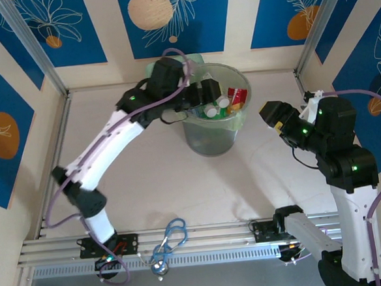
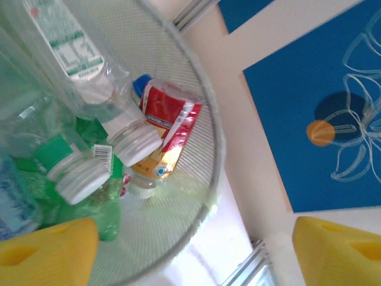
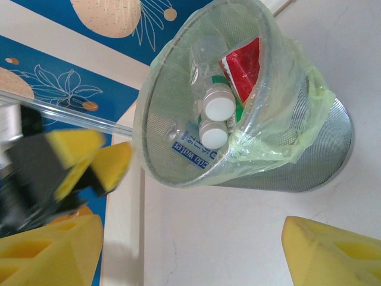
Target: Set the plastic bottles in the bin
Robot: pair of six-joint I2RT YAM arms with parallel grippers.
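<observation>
- Left gripper (image 1: 204, 91): we record its jaws standing wide apart, with nothing between the yellow pads (image 2: 47, 250). It hangs over the left side of the mouth of the bin (image 1: 211, 140).
- Right gripper (image 1: 275, 116): we find it spread wide too, empty and touching nothing. It sits to the right of the bin and apart from it.
- Plastic bottles (image 2: 128, 140): we list several heaped inside the bin, directly below the left gripper. Two show white caps, and a red and gold packet lies against the wall.
</observation>
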